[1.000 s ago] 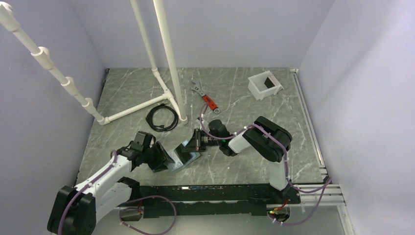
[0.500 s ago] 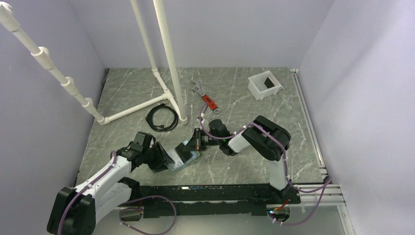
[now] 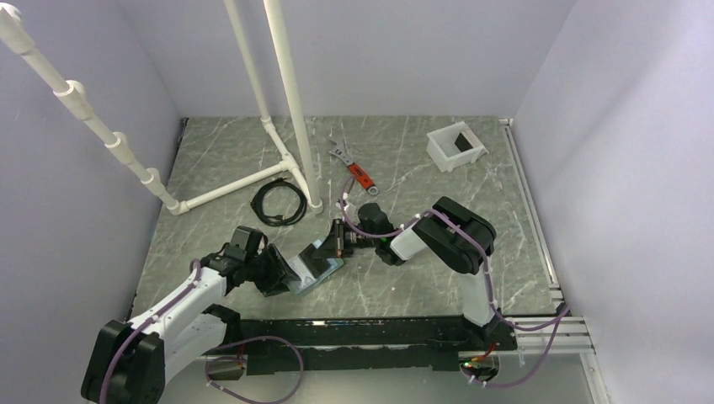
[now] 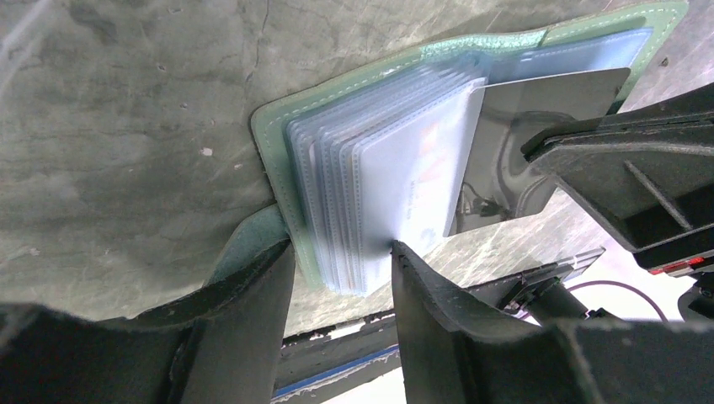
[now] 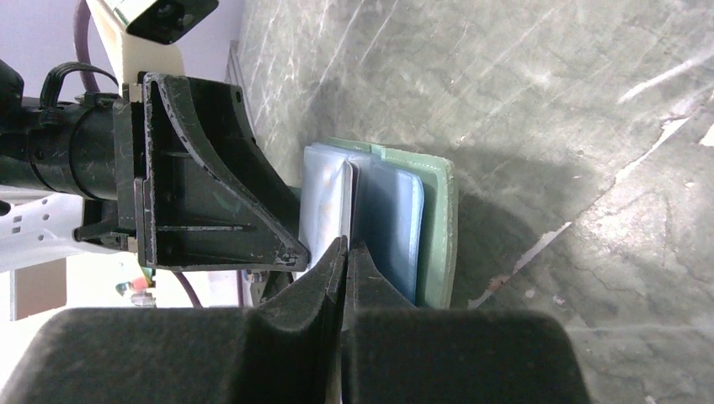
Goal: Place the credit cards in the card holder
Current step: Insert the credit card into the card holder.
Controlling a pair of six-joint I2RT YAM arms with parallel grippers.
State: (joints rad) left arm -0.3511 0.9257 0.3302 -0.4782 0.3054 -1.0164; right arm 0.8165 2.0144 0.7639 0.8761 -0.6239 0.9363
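Note:
The grey-green card holder (image 3: pixel 320 266) stands open and tilted off the table, its clear sleeves fanned out (image 4: pixel 370 168). My left gripper (image 4: pixel 341 252) is shut on its lower edge, pinching the cover and sleeves; it also shows in the top view (image 3: pixel 282 273). A light blue card (image 4: pixel 417 181) sits in the front sleeve. My right gripper (image 5: pixel 345 248) is shut on a dark glossy card (image 4: pixel 539 126), seen edge-on in the right wrist view (image 5: pixel 349 189). That card's far end lies between the sleeves. Its true colour is unclear.
A white square tub (image 3: pixel 455 146) stands at the back right. A red-handled wrench (image 3: pixel 354 169) and a black cable coil (image 3: pixel 279 203) lie behind the grippers. A white pipe frame (image 3: pixel 290 126) rises at the back left. A black rail (image 3: pixel 362 341) runs along the near edge.
My right gripper has edged left toward the card holder with the dark card, which sits slightly deeper among the sleeves. My left arm has held still.

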